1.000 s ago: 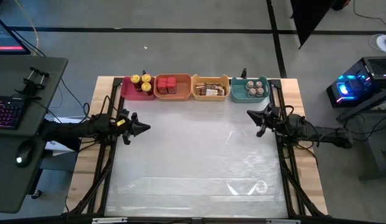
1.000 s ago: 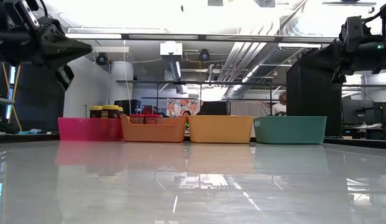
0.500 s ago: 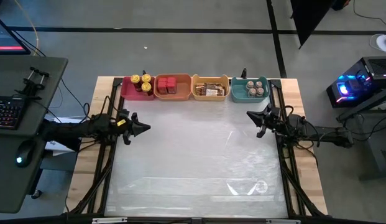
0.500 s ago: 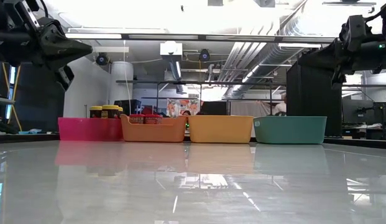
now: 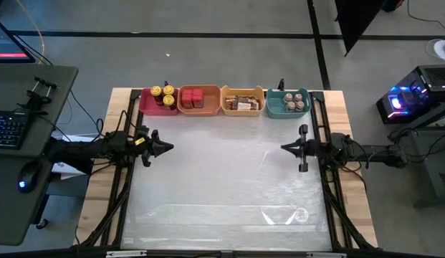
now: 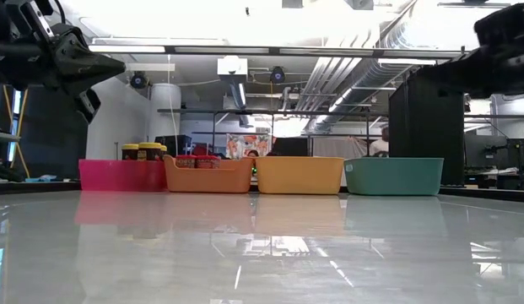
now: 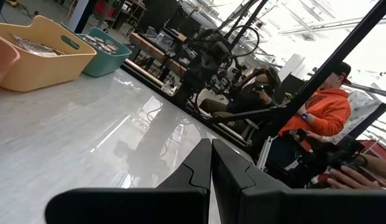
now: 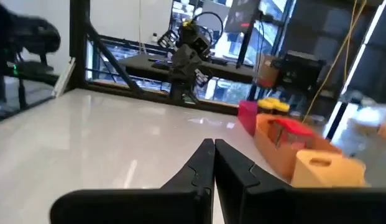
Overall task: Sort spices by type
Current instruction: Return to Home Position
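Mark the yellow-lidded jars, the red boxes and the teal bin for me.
yellow-lidded jars (image 5: pixel 156 91): high view, one jar's lid.
red boxes (image 5: pixel 188 96): high view, top of one box.
teal bin (image 6: pixel 393 176): low view, its front wall.

This is a robotics lab: exposed ceiling ducts (image 6: pixel 363 67) overhead, a backlit keyboard (image 5: pixel 7 130) and computer mouse (image 5: pixel 26 175) to one side, a glowing computer tower (image 5: pixel 415 97) on the grey floor (image 5: pixel 208 43), and a seated person in an orange hoodie (image 7: pixel 323 115).
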